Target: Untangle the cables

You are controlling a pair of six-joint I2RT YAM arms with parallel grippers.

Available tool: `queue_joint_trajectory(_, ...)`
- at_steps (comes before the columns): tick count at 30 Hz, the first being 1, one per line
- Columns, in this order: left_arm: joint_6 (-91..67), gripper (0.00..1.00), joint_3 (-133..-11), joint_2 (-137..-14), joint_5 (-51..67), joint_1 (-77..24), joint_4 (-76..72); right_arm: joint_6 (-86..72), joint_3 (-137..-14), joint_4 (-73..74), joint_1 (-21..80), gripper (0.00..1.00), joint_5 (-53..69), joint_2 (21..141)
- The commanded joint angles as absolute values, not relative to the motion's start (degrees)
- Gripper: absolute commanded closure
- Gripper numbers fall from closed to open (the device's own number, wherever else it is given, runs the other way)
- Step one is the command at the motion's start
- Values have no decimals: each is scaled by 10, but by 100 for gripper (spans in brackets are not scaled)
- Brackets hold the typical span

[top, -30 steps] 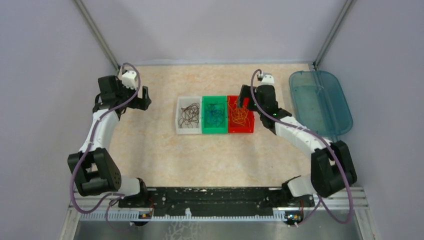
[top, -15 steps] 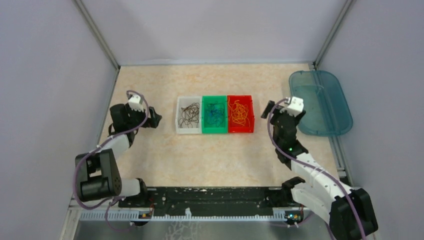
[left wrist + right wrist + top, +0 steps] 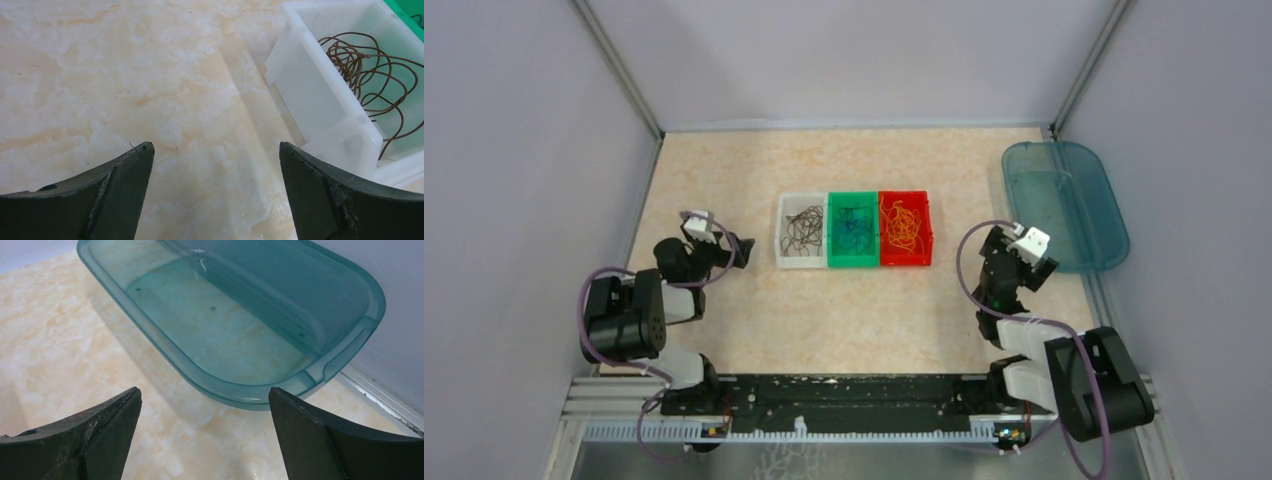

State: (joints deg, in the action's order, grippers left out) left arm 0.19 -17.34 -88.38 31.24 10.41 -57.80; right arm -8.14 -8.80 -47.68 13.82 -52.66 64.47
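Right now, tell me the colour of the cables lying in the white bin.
Those cables are dark brown, clearest in the left wrist view.

I count two claws of my own, the left claw (image 3: 215,147) and the right claw (image 3: 204,390), each with two dark fingers (image 3: 117,192), so four fingers in all. At twelve o'clock from me there are three bins in one row: one white bin (image 3: 781,232), one green bin (image 3: 852,263), one red bin (image 3: 905,262). Three clumps of wire, one per bin: brown cables (image 3: 803,231), blue cables (image 3: 854,228), orange cables (image 3: 903,226); the single strands I cannot count. At two o'clock, one teal tray (image 3: 1064,200)
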Motion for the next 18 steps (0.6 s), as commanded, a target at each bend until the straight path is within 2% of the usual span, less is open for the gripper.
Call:
queue_joint_trajectory(1,-3,0,-131,-872,293,96,-714,-82,-78,-600,118,1,-518,691)
queue_joint_trajectory(4,29,0,-84,-872,247,62,-782,-80,-82,-625,105,1,-481,719)
queue_joint_trajectory(7,56,0,-58,-923,209,23,-904,-71,-80,-686,99,1,-472,761)
queue_joint_trajectory(12,58,0,-141,-897,189,20,-698,6,-100,-698,96,4,-296,805)
queue_joint_trajectory(14,61,0,-144,-903,166,11,-701,-17,-95,-683,73,4,-251,806)
queue_joint_trajectory(16,61,0,-142,-902,163,7,-704,-14,-81,-757,59,1,-238,841)
queue_joint_trajectory(17,62,0,-141,-902,163,8,-708,-27,-94,-701,58,1,-236,824)
queue_joint_trajectory(18,61,0,-140,-902,162,8,-709,-30,-100,-706,53,1,-235,828)
